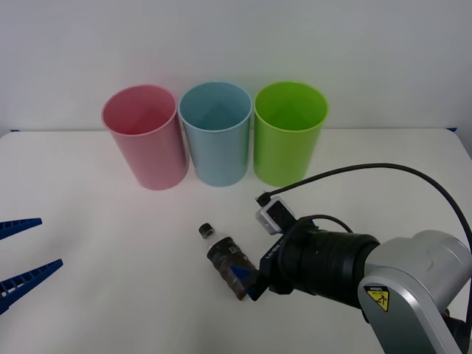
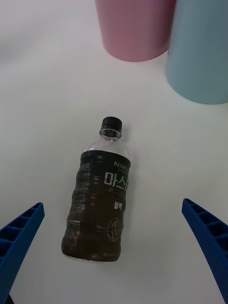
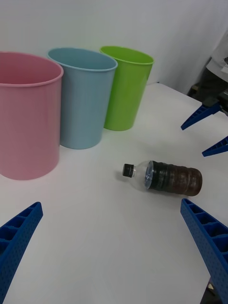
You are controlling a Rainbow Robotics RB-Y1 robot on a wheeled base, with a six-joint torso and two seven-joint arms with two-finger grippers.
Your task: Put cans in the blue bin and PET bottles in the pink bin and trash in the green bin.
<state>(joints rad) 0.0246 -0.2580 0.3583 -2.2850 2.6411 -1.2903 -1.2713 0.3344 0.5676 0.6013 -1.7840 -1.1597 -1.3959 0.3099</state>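
The PET bottle [image 1: 227, 268] lies on its side on the white table [image 1: 88, 243], toward the near middle, its dark cap pointing at the far edge where the bins stand. Nothing has been sorted yet as far as the pictures show: the bottle is still out, and the visible bin interiors look empty. The right gripper [image 2: 114, 247] hovers over the bottle's base end with its blue fingers spread wide, one on each side of the body and touching nothing. What is left is to close on it, lift, and carry it to the pink bin [image 1: 144, 136].

The pink bin, the blue bin [image 1: 216, 133] and the green bin [image 1: 288, 131] stand upright in a tight row near the far edge, pink toward the far-left. Bare table lies between bottle and bins. The left gripper [image 1: 21, 259] waits with fingers apart by the left edge, well apart from the bottle.
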